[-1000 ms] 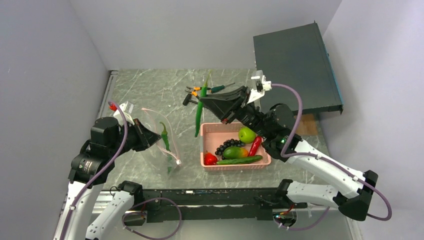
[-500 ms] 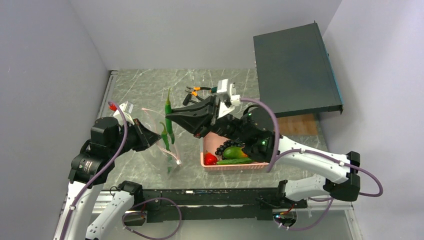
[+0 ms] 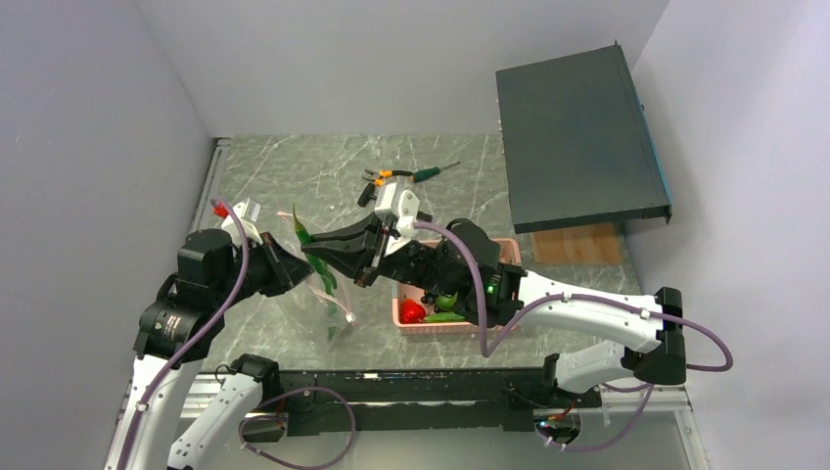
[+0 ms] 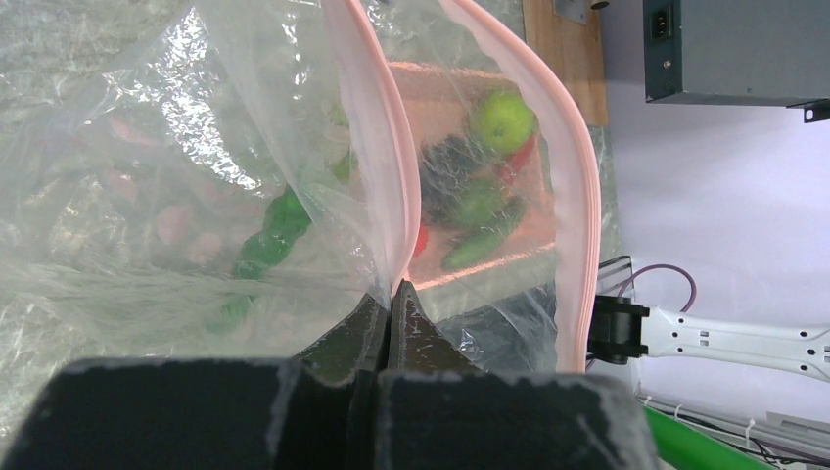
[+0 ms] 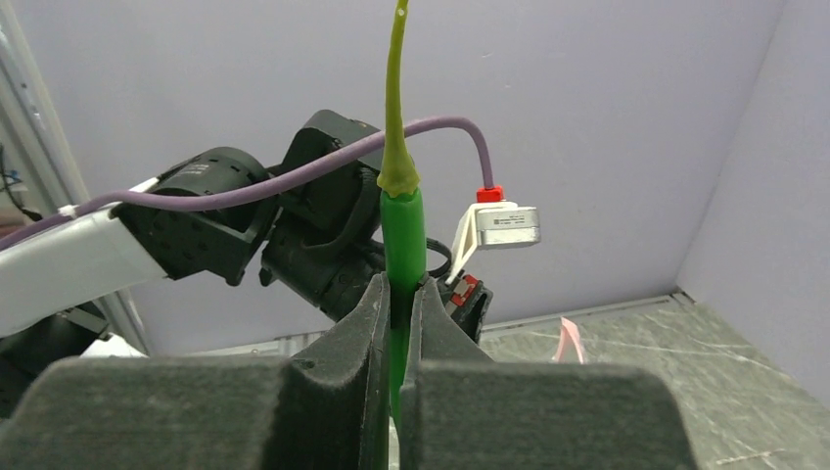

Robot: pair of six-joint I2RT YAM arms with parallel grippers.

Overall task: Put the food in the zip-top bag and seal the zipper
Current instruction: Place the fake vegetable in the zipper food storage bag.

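Since the earlier frame the right arm has swung leftward, away from over the pink basket (image 3: 460, 329), and the right fingers (image 3: 311, 251) now stand just beside the mouth of the zip-top bag (image 3: 333, 294). We see the right fingers closed on a long green pepper (image 5: 404, 235), gripping it a little under the stalk. In the wrist view the pepper stands upright between them, and from above its tip rises over the bag mouth.

The left fingers (image 4: 391, 299) are closed on the zipper (image 4: 391, 147). They pinch one pale pink strip of it and hold that side up. The other strip curves apart from it, so the mouth is open.

The bag lies near the left edge of the surface (image 3: 274, 166), in front of the left arm. Inside it we see another green pepper (image 4: 272, 227).

The basket sits at the near edge, about the middle. It holds a green apple (image 4: 503, 119), a small red fruit (image 3: 412, 311) and other food, and the right arm partly hides it. Hand tools (image 3: 387, 177) lie near the far edge.
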